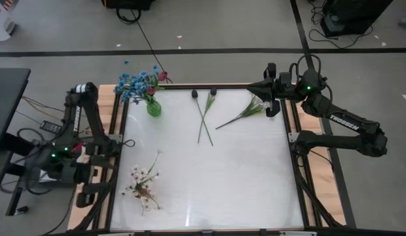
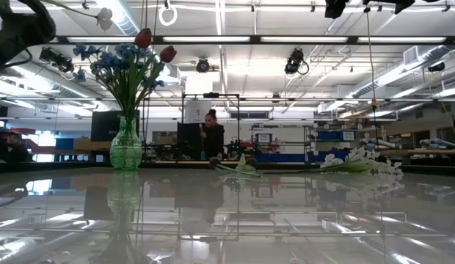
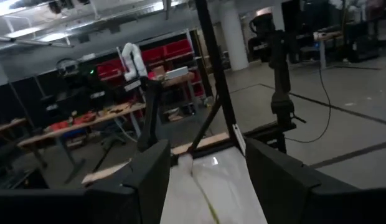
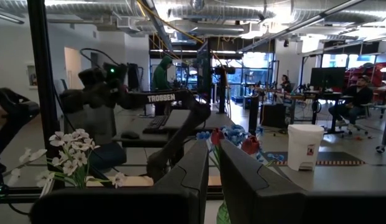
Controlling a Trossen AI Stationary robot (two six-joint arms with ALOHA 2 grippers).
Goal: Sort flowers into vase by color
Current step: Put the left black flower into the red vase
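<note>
Green glass vase [image 1: 154,106] stands at the far left of the table [image 1: 209,177], already holding blue blossoms [image 1: 132,82] plus two pink-red tulip buds [image 1: 152,84] (so colours are mixed in it, as far as the task goes). Two dark-bud stems [image 1: 205,118] lie crossed at far centre. One white-blossom spray [image 1: 245,113] lies just right of them, near the right gripper [image 1: 272,99]. A second white spray [image 1: 144,181] stands upright near left, by the left arm.

Right gripper hovers at the far right edge of the table, just beside that spray's tip; in its wrist view the fingers [image 4: 187,171] stand only a narrow slit apart with nothing between them. Left gripper [image 3: 205,168] is moving at the table's left side, fingers wide apart, empty.

A second, brownish vase is partly visible under the near-left white blossoms.

Risks, as a judgement: thin stems lying flat on a glossy top could slide or roll away under a pinch; with the claw nearly closed it may push the spray instead of straddling it. Inserting a stem into the crowded vase could tip it or knock blossoms out.
</note>
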